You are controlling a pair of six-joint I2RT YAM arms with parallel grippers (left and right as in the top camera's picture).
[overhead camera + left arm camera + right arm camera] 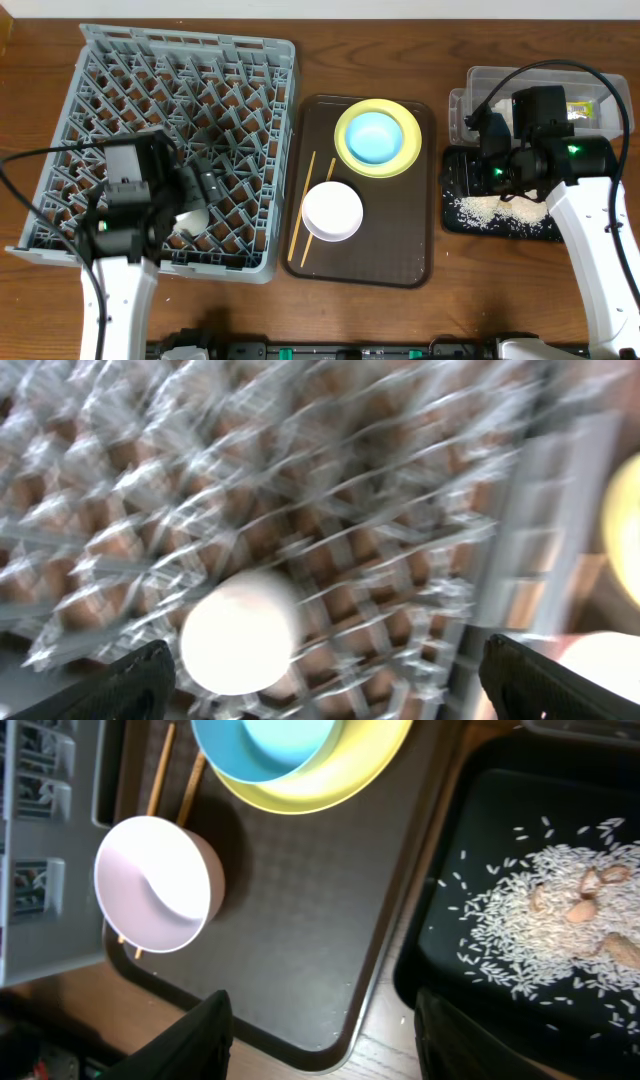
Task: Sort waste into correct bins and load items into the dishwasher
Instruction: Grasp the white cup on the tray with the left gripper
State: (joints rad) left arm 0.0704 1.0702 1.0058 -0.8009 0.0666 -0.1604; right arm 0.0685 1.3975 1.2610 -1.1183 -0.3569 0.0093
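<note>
Dark brown serving tray [400,235] mid-table, rounded corners, finely textured bottom, long side running front to back. Reddish-brown wooden table [400,50] under everything. Also a small white round cup-ish thing [191,220] well left of the tray, pretty blurry up close.

Light-blue round bowl [375,136] upright on round pale-yellow plate [345,148]; white bowl [332,211] partly covering thin wooden chopsticks [298,225]; whitish rice grains [495,208] strewn in shallow black tray [450,190].

Robotics laboratory bench staged as a kitchen clean-up station. On a wooden table [350,50], a brown serving tray [400,235] lies centrally. A grey dish rack [190,42] is on its left, a black tray [455,225] and clear tub [482,80] on its right. A cabled left arm [120,290] and right arm [590,240] flank it.
</note>
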